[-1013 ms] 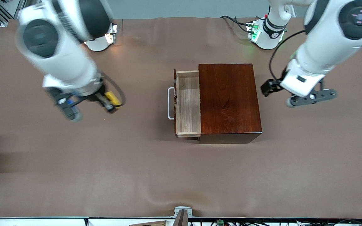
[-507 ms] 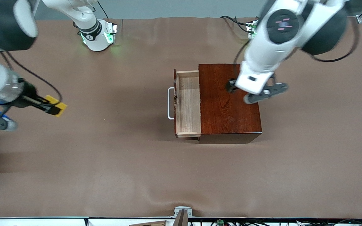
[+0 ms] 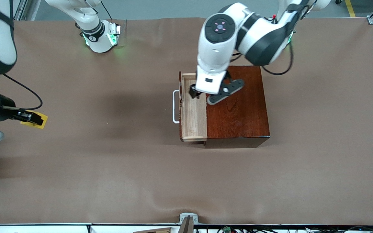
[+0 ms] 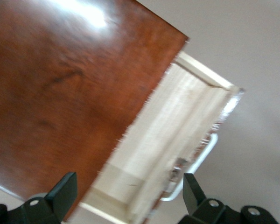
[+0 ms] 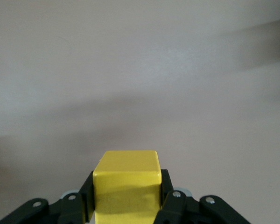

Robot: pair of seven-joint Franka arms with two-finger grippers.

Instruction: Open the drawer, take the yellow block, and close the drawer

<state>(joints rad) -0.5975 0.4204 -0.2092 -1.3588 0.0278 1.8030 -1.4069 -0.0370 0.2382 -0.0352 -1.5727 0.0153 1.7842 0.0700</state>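
Observation:
The drawer (image 3: pixel 193 111) stands pulled out of the mahogany box (image 3: pixel 238 110), its pale tray empty and its white handle (image 3: pixel 174 106) toward the right arm's end. My left gripper (image 3: pixel 195 92) is open over the drawer tray where it meets the box. The left wrist view shows the tray (image 4: pixel 172 135), the handle (image 4: pixel 201 157) and the box top (image 4: pixel 60 84) below its spread fingers (image 4: pixel 65 189). My right gripper (image 3: pixel 31 118) is shut on the yellow block (image 3: pixel 40 123) over the table at the right arm's end. The block (image 5: pixel 126 179) fills the jaws in the right wrist view.
The brown table cover (image 3: pixel 125 168) spreads round the box. The right arm's base (image 3: pixel 100 37) stands at the table's edge farthest from the front camera. A metal bracket (image 3: pixel 188 220) sits at the edge nearest the front camera.
My left arm has swung from its end of the table across the box top to above the open drawer. My right gripper has carried the yellow block farther toward the right arm's end.

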